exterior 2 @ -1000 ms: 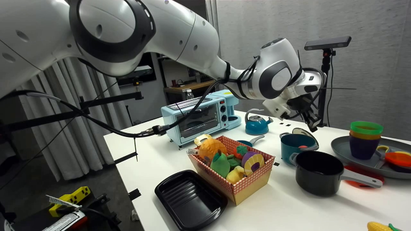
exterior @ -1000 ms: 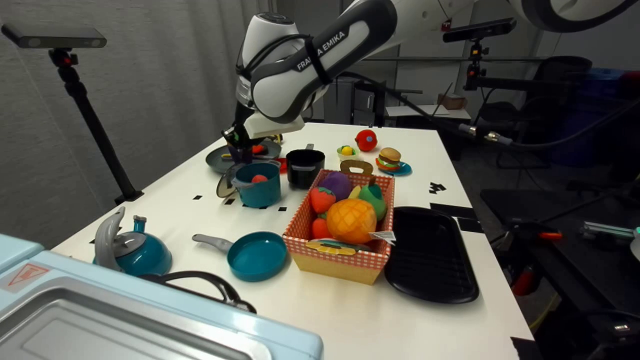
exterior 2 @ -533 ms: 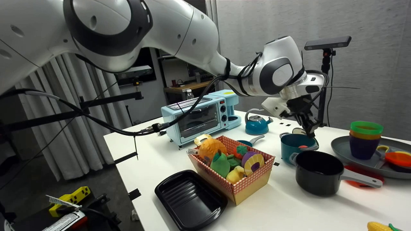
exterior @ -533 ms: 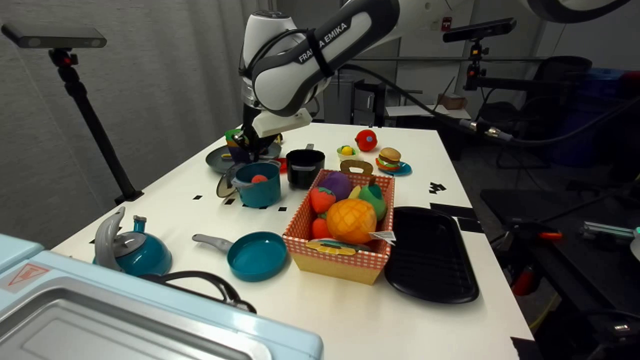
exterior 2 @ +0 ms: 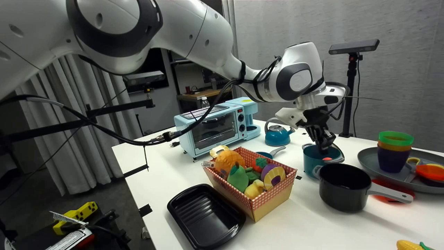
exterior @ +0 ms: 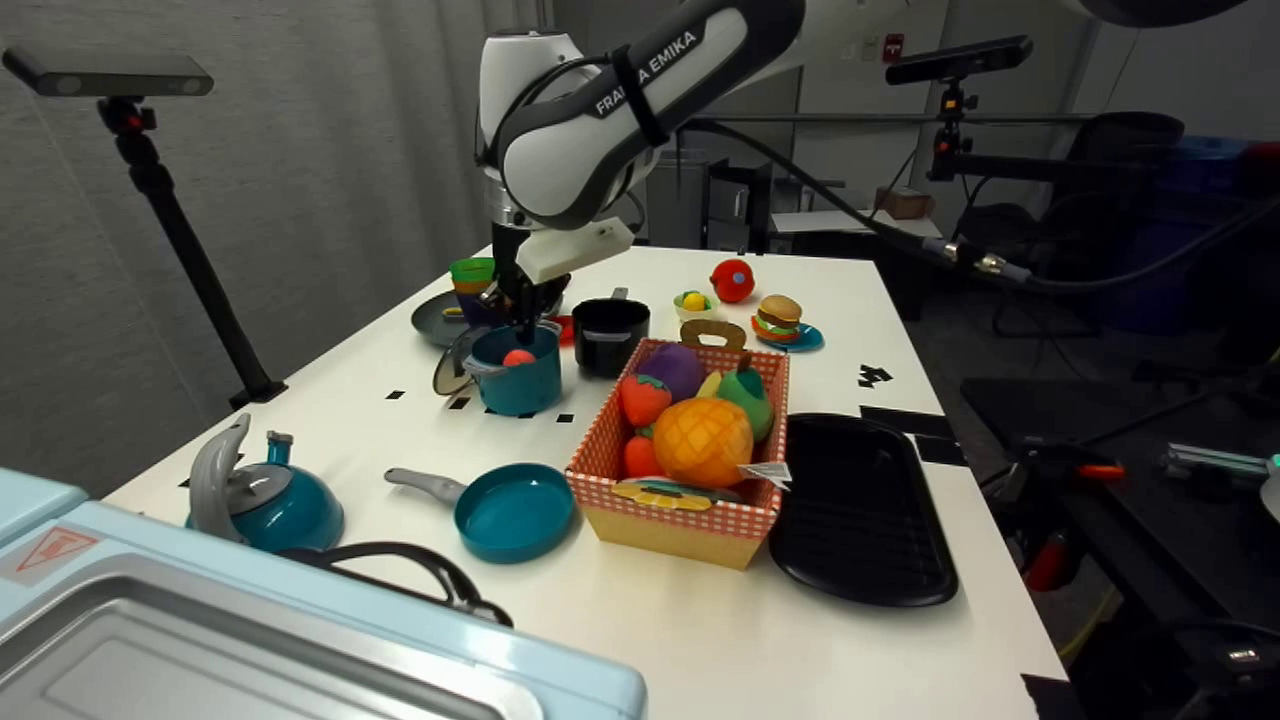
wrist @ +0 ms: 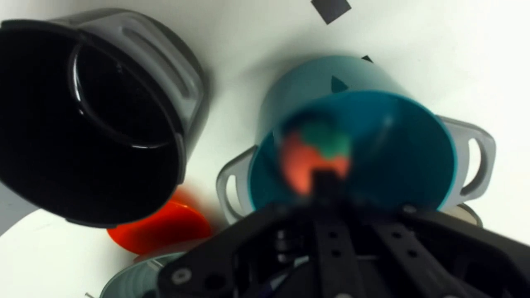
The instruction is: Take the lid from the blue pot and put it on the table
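Right of centre in an exterior view, the gripper [exterior 2: 323,150] hangs with its tip inside the mouth of the blue pot [exterior 2: 313,163]; half a second ago that tip sat higher and farther right, over the pot's right edge; the white arm [exterior 2: 300,81] has shifted along with it. The gripper's jaws are pressed together, but I cannot tell whether they touch the red thing with a green top [wrist: 295,162]; this lies in the pot, near the middle of the wrist view, blurred and partly covered by the gripper.

The lid [exterior: 450,368] is off the pot; left of centre in an exterior view, it stands tilted just beside the pot's left side, its lower edge on the white table [exterior: 860,650]; lid and pot have kept their places. The stacked cups [exterior: 473,275], left of centre and mostly covered a second ago, now show green and orange; the black pot [exterior 2: 341,194], near the centre, is unmoved.
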Controlling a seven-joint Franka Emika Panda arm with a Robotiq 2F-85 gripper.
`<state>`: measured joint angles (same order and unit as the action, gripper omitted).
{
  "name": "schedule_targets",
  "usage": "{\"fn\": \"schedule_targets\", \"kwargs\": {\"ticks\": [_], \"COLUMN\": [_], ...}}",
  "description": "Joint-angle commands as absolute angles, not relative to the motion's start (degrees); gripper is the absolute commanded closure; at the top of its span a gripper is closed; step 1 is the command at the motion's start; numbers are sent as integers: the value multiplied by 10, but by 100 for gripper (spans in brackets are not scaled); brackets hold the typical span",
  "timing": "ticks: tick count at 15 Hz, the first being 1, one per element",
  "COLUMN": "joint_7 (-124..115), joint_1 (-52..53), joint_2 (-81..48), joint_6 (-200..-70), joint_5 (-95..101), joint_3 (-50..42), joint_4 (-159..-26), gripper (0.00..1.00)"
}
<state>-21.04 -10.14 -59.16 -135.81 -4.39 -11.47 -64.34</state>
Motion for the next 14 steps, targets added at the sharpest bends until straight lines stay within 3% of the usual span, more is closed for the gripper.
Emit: {"fn": "schedule_targets", "kwargs": {"ticks": [1, 14], "joint_7": [-195, -310], "joint_1": [-99, -69], "joint_2": [-585, -656], "joint_6": [-1350, -1443], "joint_5": [-42, -41], "joint_3": [-105, -139], "joint_4": [-641, -547], "gripper": [100, 100]}}
